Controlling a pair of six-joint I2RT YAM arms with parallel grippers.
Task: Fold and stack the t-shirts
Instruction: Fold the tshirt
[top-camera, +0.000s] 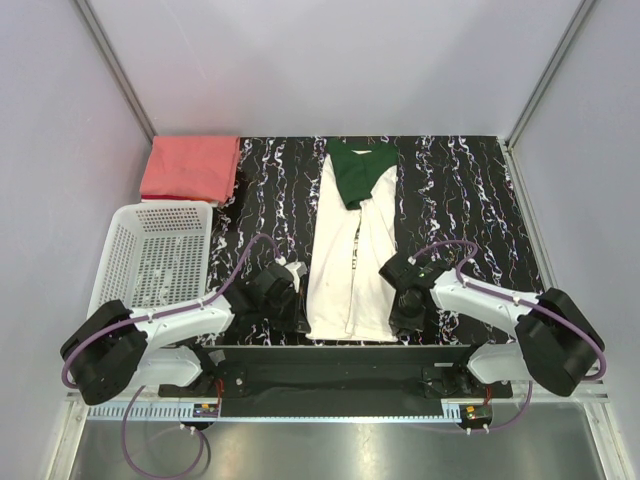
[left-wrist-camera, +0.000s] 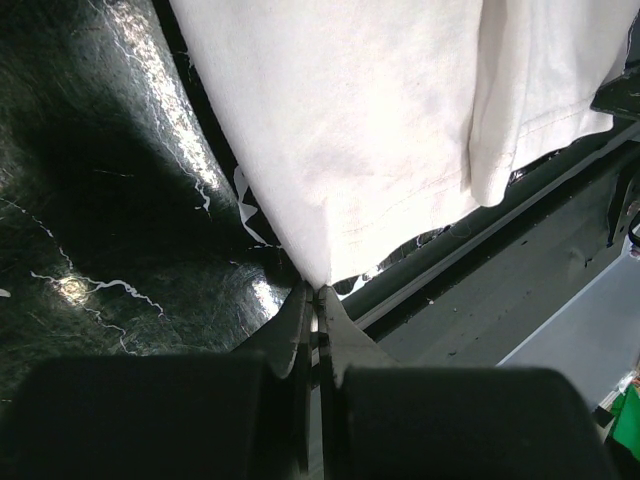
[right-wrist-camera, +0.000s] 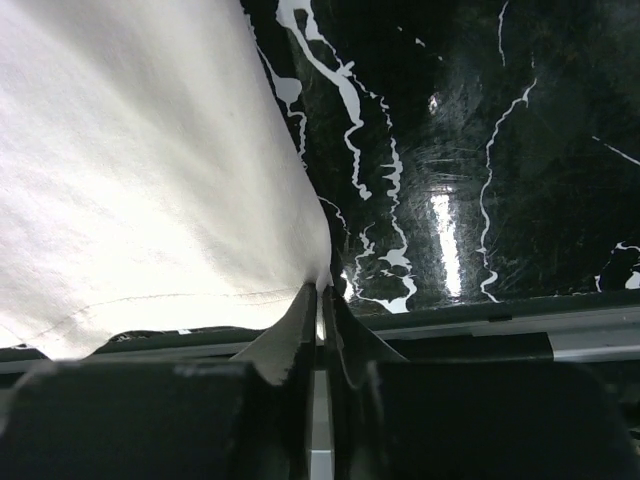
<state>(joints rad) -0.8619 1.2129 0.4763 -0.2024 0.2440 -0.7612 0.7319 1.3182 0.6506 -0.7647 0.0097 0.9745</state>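
Note:
The cream-white t-shirt with a dark green collar part lies folded into a long strip down the middle of the black marbled table. My left gripper is shut on its near left hem corner. My right gripper is shut on its near right hem corner. Both corners sit at the table's near edge. The salmon-red t-shirt lies folded at the far left corner.
A white plastic mesh basket stands at the left, beside my left arm. The table's near metal rail runs just below both grippers. Grey walls close in the left, right and back.

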